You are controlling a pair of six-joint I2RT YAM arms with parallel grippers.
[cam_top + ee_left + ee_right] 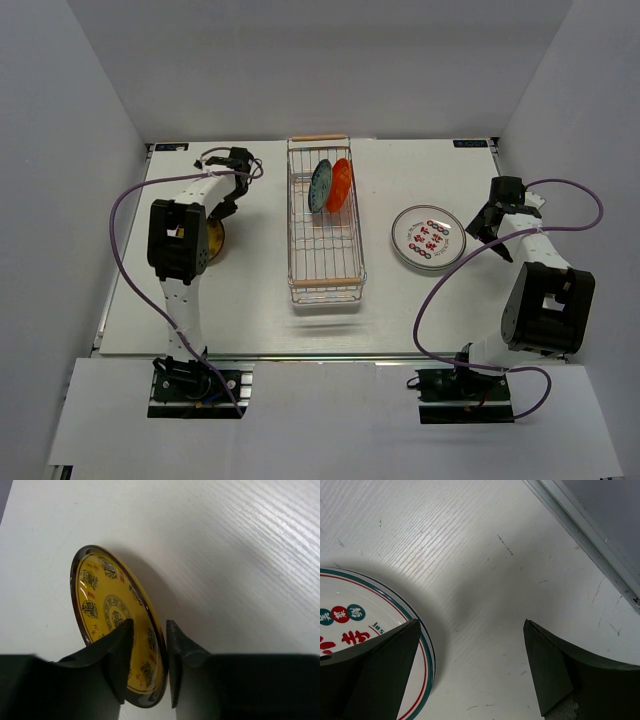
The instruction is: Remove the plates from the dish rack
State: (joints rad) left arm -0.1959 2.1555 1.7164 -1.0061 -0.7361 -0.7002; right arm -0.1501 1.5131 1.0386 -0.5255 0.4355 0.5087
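The dish rack point(325, 262) stands mid-table with a grey-blue plate point(319, 186) and an orange plate point(341, 183) upright in its far end. My left gripper point(224, 212) is partly open around the rim of the yellow plate point(217, 240), which is on edge left of the rack. In the left wrist view the fingers straddle the gripper point point(150, 622) on the rim of the yellow plate point(100, 595). The teal-rimmed white plate point(428, 238) lies flat right of the rack. My right gripper point(487, 225) is open and empty at its right edge point(471, 622), one finger over the plate rim point(395, 605).
A metal rail point(590, 545) marks the table's right edge close to my right gripper. White walls enclose the table on three sides. Purple cables point(125, 215) loop beside both arms. The near half of the rack holds no plates.
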